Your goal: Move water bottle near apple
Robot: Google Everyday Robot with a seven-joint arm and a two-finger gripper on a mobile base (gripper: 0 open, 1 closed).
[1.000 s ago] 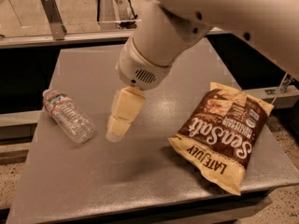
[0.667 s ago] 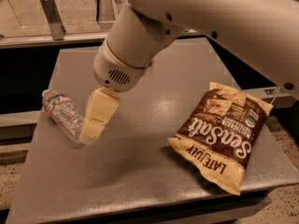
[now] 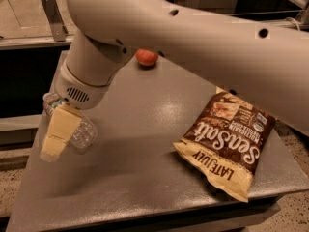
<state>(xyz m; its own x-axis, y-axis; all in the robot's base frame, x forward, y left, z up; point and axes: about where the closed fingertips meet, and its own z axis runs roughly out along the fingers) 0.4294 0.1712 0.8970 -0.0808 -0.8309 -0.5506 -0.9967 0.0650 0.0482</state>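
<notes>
While the big white arm [image 3: 193, 37] reaches across from the right, its hand [image 3: 52, 146] hangs low at the left edge of the grey table [image 3: 145, 182], right over the water bottle [image 3: 85, 132]. That clear bottle lies on its side there, and the cream-coloured hand covers its middle. From where I stand I cannot tell whether the hand is open or closed, but it does not have hold of the bottle. At the far edge of the table sits the red apple [image 3: 146, 57], well apart from the bottle. A brown chip bag [image 3: 227, 146] lies flat near the right edge, with one corner toward the near edge.
</notes>
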